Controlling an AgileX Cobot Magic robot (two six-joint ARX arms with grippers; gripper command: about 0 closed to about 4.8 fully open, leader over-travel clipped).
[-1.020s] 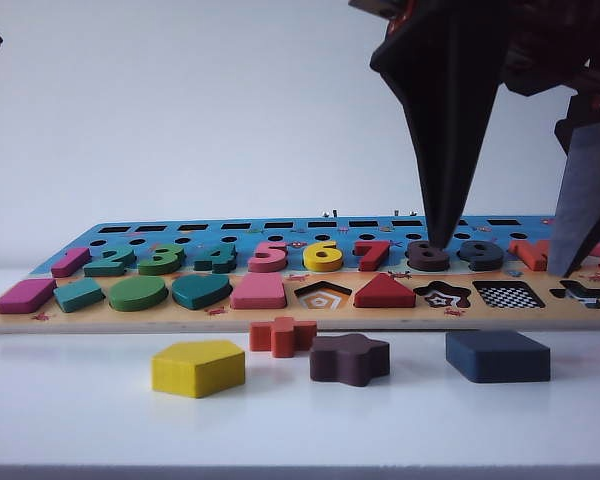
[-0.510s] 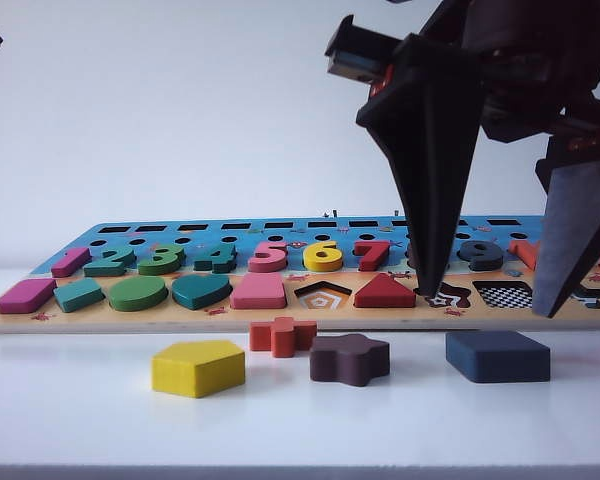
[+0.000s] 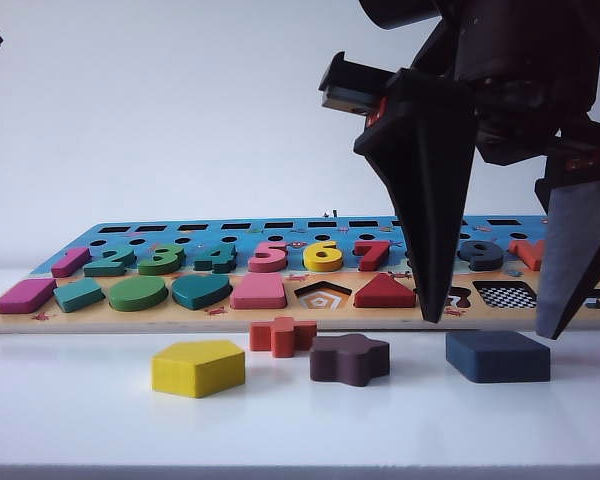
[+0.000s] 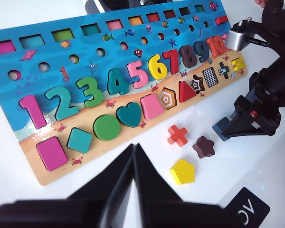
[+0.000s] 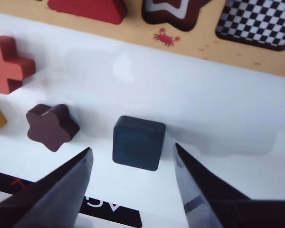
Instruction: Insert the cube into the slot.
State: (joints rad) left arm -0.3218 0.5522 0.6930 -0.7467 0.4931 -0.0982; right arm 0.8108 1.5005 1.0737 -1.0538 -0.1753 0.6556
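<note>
Two wide-open jaws of the right gripper (image 5: pixel 133 190) hang above the cube (image 5: pixel 138 142), which lies flat on the counter (image 5: pixel 237 123) between their tips, just short of the slot (image 5: pixel 259 21). Left gripper (image 4: pixel 133 164), closed, waits well apart.

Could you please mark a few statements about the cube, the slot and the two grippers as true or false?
1. The cube lies on the table, outside the board. True.
2. The right gripper is shut on the cube. False: its jaws are open, one on each side, not touching.
3. The slot is empty. True.
4. The left gripper is open. False: its fingers meet, holding nothing.
5. The star block sits in its recess. False: it lies on the table.
</note>
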